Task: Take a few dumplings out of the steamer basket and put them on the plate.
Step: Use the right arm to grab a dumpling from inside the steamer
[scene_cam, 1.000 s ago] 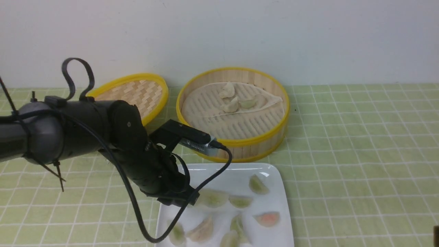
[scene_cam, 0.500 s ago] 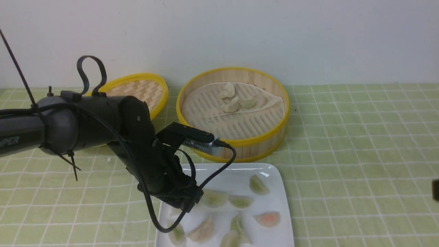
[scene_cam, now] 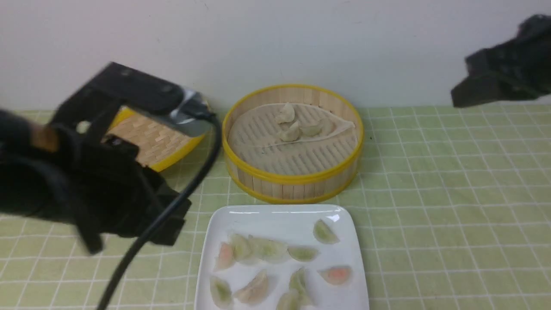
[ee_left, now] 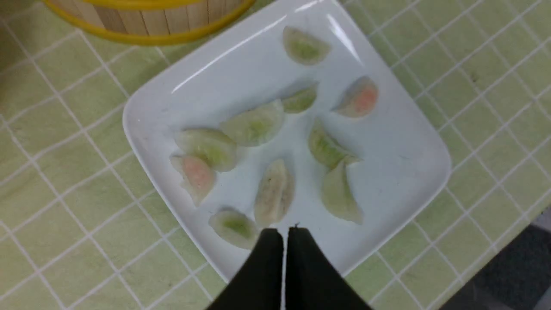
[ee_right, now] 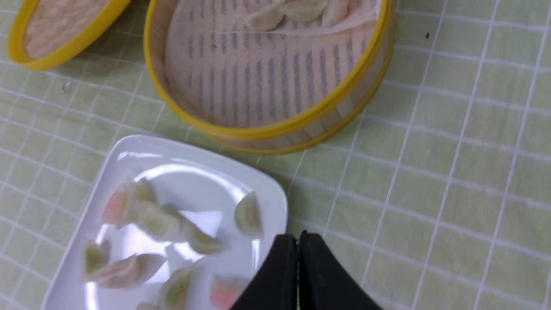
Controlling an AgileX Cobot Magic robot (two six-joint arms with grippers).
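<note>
Left jaws and right jaws pressed together, empty, above the desk (scene_cam: 430,193); dumplings (scene_cam: 267,249) dot the plate (scene_cam: 275,215), a few sit in the basket (scene_cam: 297,187)

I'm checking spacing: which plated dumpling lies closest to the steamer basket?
The green-filled dumpling at the far right corner of the plate; all others lie farther from the steamer basket.
</note>
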